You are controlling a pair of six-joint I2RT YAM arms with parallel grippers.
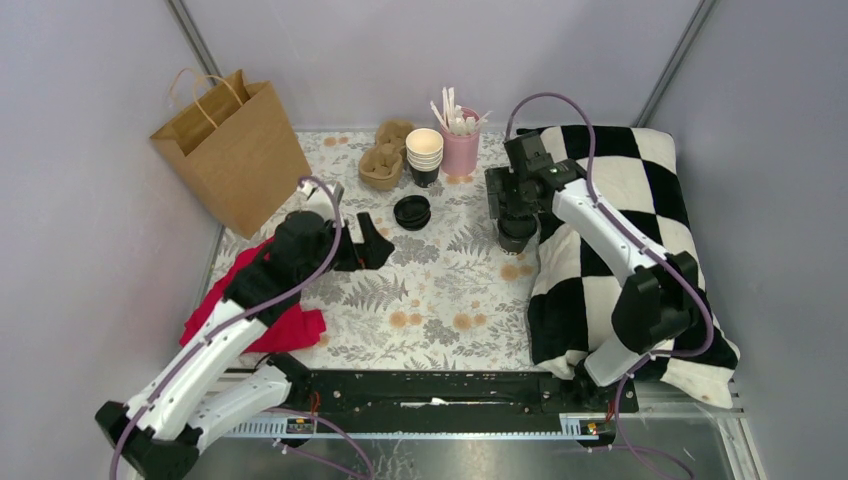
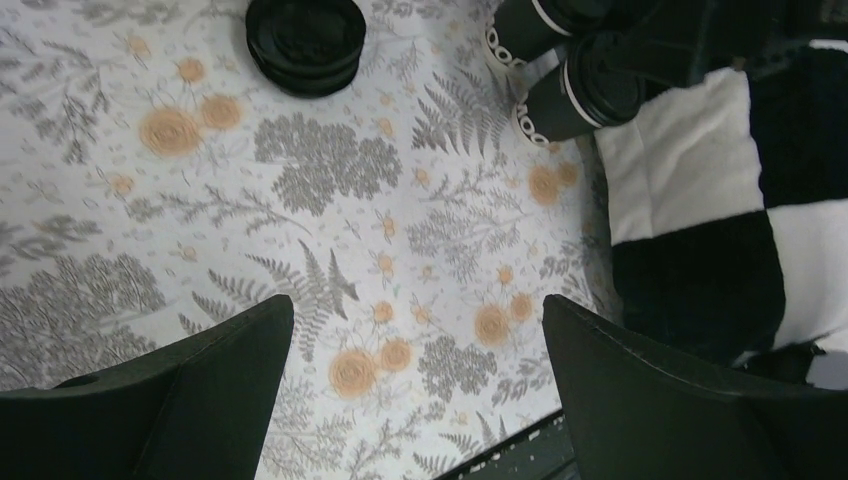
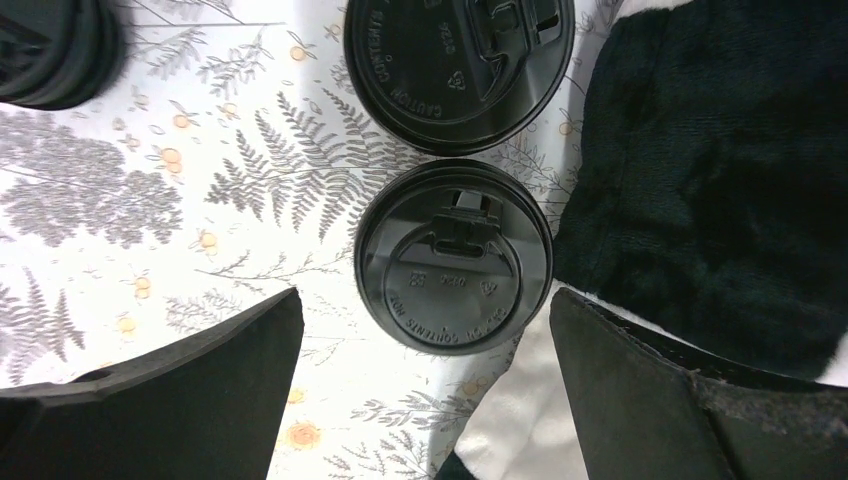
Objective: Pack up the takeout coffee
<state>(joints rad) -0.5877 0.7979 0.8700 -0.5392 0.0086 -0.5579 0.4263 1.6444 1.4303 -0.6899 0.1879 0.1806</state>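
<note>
1. takeout coffee (image 3: 452,256): upright, lid up, on the tabletop (image 1: 440,290) near its right edge; just beside the chequered cushion (image 1: 650,170); a second lidded cup (image 3: 458,60) stands just beyond it, almost touching.
2. Key relation: the coffee sits straight under the right tool (image 3: 422,298), centred in the gap between the two fingers; cup axis is vertical, the tool tilted well off it; neither finger touches the lid; can't tell how high the tool is above it.
3. right tool: released, spread wide, holding nothing.
4. left tool (image 2: 416,300): released too, empty; well apart from the coffee, nearer the loose lid stack (image 2: 305,40); right arm is clearly the closer one.
5. My read: next is lining up with the cup, then close on the cup wall; risks are clipping the second cup or snagging the cushion with the outer finger.
6. paper bag (image 1: 235,150): far left corner, well apart; probably a carry across or a handover.
</note>
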